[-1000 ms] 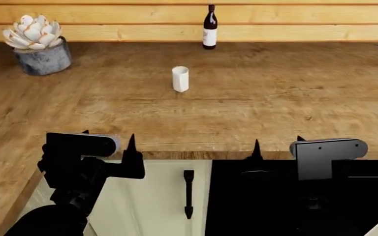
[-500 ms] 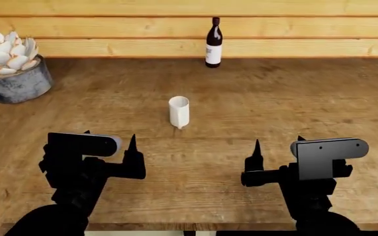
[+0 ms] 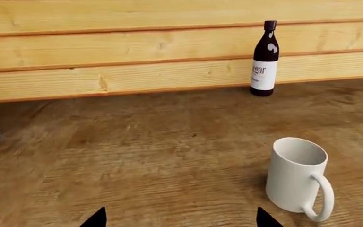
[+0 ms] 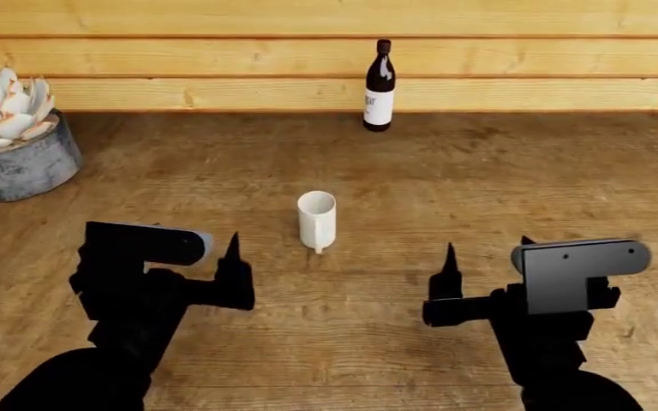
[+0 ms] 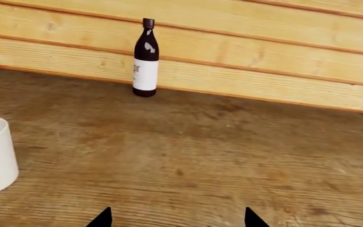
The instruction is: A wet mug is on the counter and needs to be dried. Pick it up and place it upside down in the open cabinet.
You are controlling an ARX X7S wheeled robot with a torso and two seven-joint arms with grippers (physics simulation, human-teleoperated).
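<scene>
The mug (image 4: 316, 220) stands upright in the middle of the worktop (image 4: 512, 180). At 12 o'clock from it, the bottle (image 4: 379, 86) stands by the wall. A plant pot (image 4: 14, 158) is at 10 o'clock. The left gripper (image 4: 186, 248) and right gripper (image 4: 486, 253) hang empty at 7 and 5 o'clock.

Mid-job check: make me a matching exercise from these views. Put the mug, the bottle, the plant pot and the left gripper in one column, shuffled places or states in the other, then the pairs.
Things:
1. mug
2. vinegar bottle
3. plant pot
4. left gripper

Places or states:
A. against the plank wall, at the back
B. open, holding nothing
C. far left of the counter
D. upright mid-counter, mouth up, untouched

Pairs: 1-D, 2-A, 3-C, 4-B
</scene>
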